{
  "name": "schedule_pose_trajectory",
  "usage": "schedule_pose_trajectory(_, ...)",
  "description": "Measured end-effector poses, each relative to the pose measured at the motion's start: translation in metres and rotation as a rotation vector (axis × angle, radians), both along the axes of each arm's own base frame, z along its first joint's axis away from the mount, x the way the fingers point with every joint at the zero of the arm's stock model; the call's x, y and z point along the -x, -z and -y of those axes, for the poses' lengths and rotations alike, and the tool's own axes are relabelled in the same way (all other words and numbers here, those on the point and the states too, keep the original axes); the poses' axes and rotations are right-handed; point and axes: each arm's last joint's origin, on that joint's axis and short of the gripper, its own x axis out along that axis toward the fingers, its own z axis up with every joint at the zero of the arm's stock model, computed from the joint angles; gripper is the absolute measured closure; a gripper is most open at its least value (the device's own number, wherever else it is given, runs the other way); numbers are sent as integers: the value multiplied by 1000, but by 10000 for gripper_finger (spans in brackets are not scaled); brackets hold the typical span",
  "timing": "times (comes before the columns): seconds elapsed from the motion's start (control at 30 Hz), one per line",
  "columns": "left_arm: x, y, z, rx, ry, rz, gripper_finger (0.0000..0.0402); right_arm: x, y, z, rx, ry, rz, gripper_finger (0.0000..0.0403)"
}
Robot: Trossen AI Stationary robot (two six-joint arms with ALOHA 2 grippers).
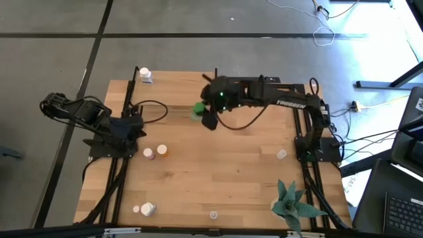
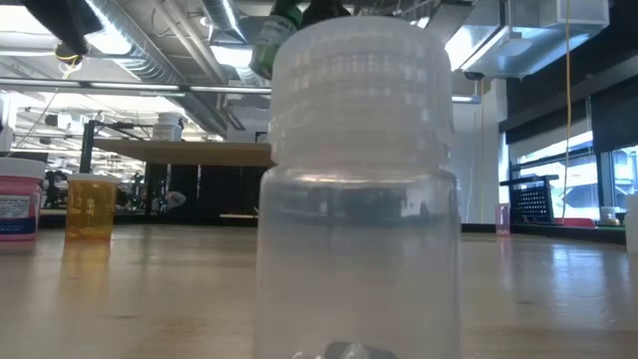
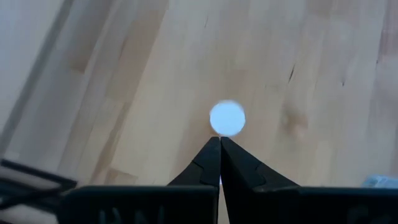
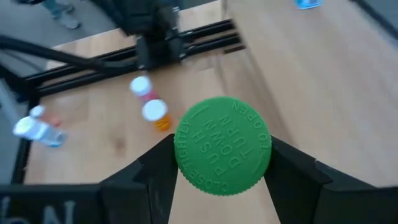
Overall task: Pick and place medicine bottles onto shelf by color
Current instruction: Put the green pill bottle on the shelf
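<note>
My right gripper (image 4: pixel 222 171) is shut on the larger green bottle (image 4: pixel 222 146), which also shows over the table's far middle (image 1: pixel 198 110) and high up in the low view (image 2: pixel 275 32). My left gripper (image 3: pixel 219 142) is shut near the table's left side (image 1: pixel 135 127), with a white bottle cap (image 3: pixel 227 118) on the table just beyond its tips. A pink bottle (image 1: pixel 149 153) and an orange bottle (image 1: pixel 162 151) stand upright side by side. I cannot make out a separate shelf in any view. My right gripper pinches the green bottle between its two fingers, one finger (image 4: pixel 158 171) on each side, just under the ribbed green cap (image 4: pixel 186 134). The fingers come in at a slant, pointing left and down. The cap top faces the wrist camera. The bottle is lifted clear of the table.
A white bottle (image 1: pixel 145 76) stands at the far left corner, two small bottles (image 1: pixel 144 209) near the front left, a clear one (image 1: pixel 213 215) at the near edge, filling the low view (image 2: pixel 359 179), another (image 1: pixel 282 155) at right. The spiky green plant (image 1: pixel 291 201) is front right.
</note>
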Motion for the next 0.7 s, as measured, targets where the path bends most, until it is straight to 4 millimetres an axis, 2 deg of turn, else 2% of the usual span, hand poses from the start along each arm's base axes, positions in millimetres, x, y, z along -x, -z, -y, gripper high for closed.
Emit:
schedule_pose_trajectory(0.3, -18, -22, -1, -237, -90, 312, 401, 12, -1, 61, -1, 82, 5, 199)
schedule_pose_trajectory(0.5, -19, -25, -2, -301, -123, 339, 401, 25, 1, 98, -37, 119, -7, 199)
schedule_pose_trajectory(0.7, -19, -27, -6, -352, -227, 359, 401, 32, 4, 122, -11, 152, -13, 199)
